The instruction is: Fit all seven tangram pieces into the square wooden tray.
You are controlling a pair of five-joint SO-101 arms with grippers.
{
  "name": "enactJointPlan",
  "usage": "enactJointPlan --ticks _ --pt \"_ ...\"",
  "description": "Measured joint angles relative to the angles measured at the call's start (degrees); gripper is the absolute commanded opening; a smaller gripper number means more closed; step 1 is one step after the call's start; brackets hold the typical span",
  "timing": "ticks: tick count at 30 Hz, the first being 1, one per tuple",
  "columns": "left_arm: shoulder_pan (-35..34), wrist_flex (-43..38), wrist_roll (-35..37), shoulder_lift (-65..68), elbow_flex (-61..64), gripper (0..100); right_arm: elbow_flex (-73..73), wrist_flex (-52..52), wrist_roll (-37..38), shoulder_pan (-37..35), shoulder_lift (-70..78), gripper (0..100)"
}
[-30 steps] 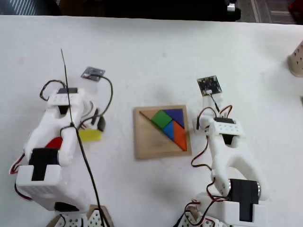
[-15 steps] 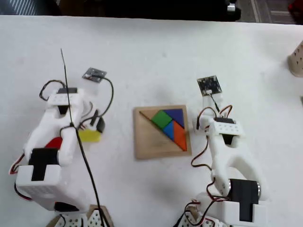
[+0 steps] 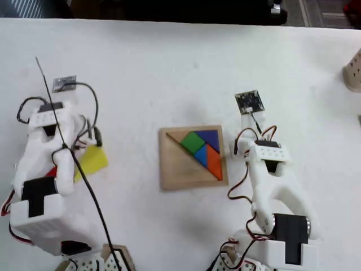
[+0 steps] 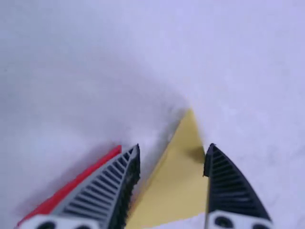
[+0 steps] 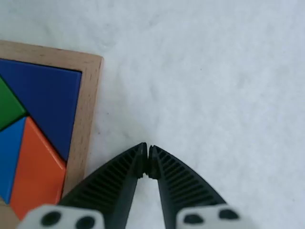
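Holding my left gripper (image 4: 171, 160) open over the white table (image 3: 169, 68), I have the flat yellow triangular tangram piece (image 4: 178, 186) lying between its fingers (image 4: 228, 191), a red tangram piece (image 4: 71, 188) just beside it. My right gripper (image 5: 147, 164) is closed on nothing, just beside the outer rim of the square wooden tray (image 5: 90, 109). That tray holds a green piece (image 3: 193, 141), a dark blue piece (image 3: 210, 136), a light blue piece (image 3: 201, 155) and an orange piece (image 3: 213, 161) in one half, the other half bare wood.

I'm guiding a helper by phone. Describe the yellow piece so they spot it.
On the table, look left of the tray to the left arm. The yellow piece lies between its open fingers; beside it is a red piece.
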Motion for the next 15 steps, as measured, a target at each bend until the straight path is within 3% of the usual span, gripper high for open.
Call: enactJointPlan --ticks 8,11,15 --pt "-0.53 3.96 1.05 0.00 -2.37 22 0.00 0.00 0.00 0.00 0.00 1.8" --pt "-0.53 4.75 0.70 0.00 -2.37 29 0.00 0.00 0.00 0.00 0.00 1.8" --pt "-0.53 7.38 -7.03 0.00 -2.37 35 0.00 0.00 0.00 0.00 0.00 1.8"
